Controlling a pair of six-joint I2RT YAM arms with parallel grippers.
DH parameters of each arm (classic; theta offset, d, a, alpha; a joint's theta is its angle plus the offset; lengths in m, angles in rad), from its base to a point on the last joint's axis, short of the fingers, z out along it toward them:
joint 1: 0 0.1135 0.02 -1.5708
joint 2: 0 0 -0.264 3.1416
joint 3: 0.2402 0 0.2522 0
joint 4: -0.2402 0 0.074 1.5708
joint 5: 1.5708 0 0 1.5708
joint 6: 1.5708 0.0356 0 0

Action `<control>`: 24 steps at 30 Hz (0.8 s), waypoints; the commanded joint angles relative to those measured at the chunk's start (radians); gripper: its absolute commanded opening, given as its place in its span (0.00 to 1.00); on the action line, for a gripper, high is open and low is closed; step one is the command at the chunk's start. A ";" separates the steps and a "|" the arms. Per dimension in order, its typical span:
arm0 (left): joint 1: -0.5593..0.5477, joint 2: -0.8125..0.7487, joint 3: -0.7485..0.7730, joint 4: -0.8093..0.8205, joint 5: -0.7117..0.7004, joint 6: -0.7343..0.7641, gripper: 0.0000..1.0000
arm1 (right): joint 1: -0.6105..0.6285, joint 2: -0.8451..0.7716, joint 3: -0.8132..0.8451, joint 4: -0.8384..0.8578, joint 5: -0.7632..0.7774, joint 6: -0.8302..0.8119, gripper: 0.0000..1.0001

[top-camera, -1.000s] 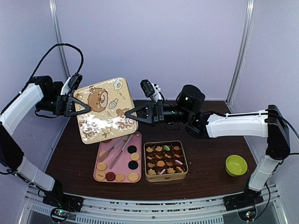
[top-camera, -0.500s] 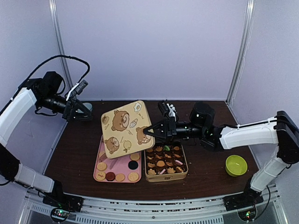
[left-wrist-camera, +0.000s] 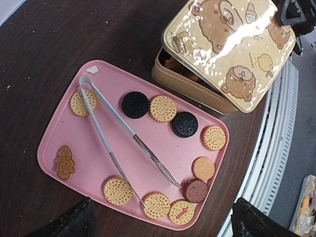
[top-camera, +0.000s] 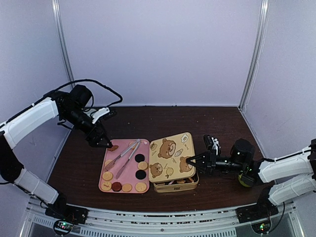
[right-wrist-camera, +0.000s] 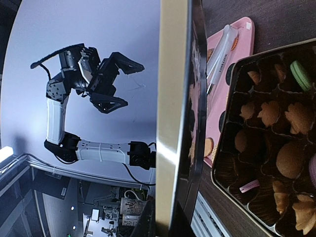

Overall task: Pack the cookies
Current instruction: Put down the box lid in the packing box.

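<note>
Where the cookies (left-wrist-camera: 163, 108) sit: small round tan biscuits, two black ones and a tree-shaped one lie loose on the pink plastic tray (left-wrist-camera: 192, 148). More cookies, some flower-shaped, one green, fill the cups of the square gold tin (left-wrist-camera: 187, 86) just beside it on the dark brown counter (top-camera: 222, 123).
Lid: the cream-yellow square metal lid printed with bears (top-camera: 170, 155) lies skewed and tilted over the tin, not seated.
Right jaws: pinched shut on the lid's right edge.
Left jaws: spread wide with nothing between them, hanging over the tray's far left corner.
Tongs: the white-handled metal tongs (left-wrist-camera: 109, 112) lie across the tray between the cookies.
Handling: probably very light, stiff and brittle, with a dry surface that crumbles under a hard squeeze.
Where to hold: likely across the rim, edge to edge, with a gentle close, lifting straight up from the tray.
</note>
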State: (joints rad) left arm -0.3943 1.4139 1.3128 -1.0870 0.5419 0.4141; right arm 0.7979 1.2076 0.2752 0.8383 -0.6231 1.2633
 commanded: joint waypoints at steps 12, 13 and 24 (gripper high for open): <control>-0.277 0.278 0.032 0.148 -0.180 0.091 0.98 | -0.051 0.038 -0.116 0.161 0.045 0.029 0.13; -0.285 0.296 0.042 0.152 -0.184 0.091 0.98 | -0.051 0.038 -0.113 0.145 0.041 0.025 0.16; -0.356 0.417 0.104 0.210 -0.180 0.062 0.98 | -0.051 -0.083 -0.074 -0.233 0.054 -0.082 0.45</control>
State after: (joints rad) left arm -0.7345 1.8069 1.3823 -0.9241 0.3607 0.4843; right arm 0.7521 1.2018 0.1661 0.7975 -0.5930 1.2545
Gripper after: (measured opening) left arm 0.978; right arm 0.433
